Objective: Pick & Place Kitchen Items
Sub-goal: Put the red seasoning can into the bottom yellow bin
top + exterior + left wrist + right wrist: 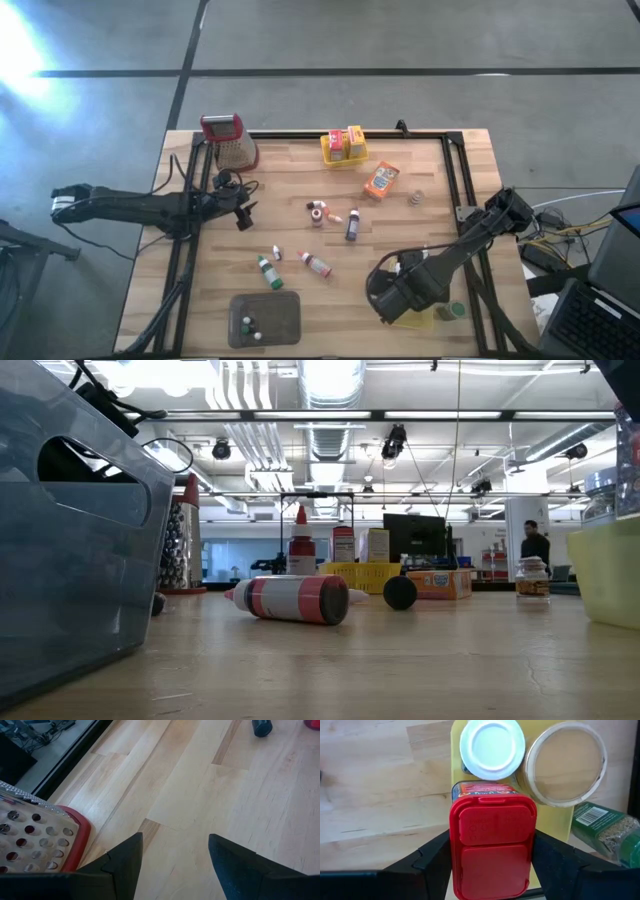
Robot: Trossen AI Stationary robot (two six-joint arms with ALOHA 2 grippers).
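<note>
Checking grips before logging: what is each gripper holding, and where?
Right gripper clamps the red-lidded container by its sides. Left gripper is open, holding nothing.

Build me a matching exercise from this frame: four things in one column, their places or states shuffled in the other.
1. red-lidded container
2. grater
3. orange box
4. grey tray

a. near edge of the table, two small caps inside
b. between the right gripper's jaws
c. far left corner, upright
d. lying flat, right of centre

Pairs: 1-b, 2-c, 3-d, 4-a
</note>
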